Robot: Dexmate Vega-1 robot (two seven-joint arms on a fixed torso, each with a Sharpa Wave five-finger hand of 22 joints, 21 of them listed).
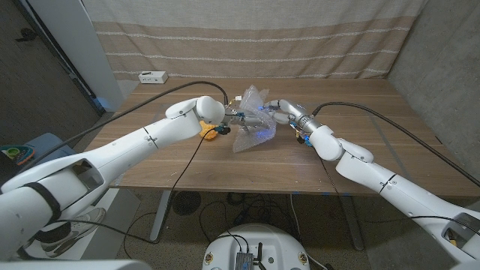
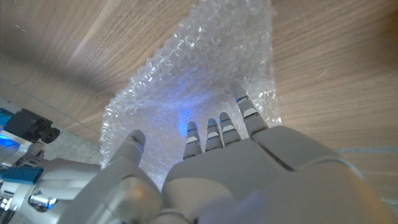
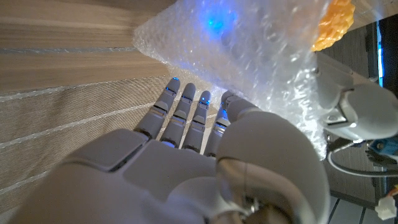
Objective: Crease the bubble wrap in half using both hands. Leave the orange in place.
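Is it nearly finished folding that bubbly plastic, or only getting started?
About midway, I'd judge. The bubble wrap is lifted off the table and bunched between the left hand and right hand, which both hold it. No flat, creased half lies on the wood yet, so pressing the fold remains. The orange sits beside the left wrist.

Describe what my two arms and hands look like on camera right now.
Both arms are glossy white shells with thin black joint seams. The left arm carries a black cable; so does the right arm. The left hand and right hand are pale grey, with dark-banded fingers tinted blue.
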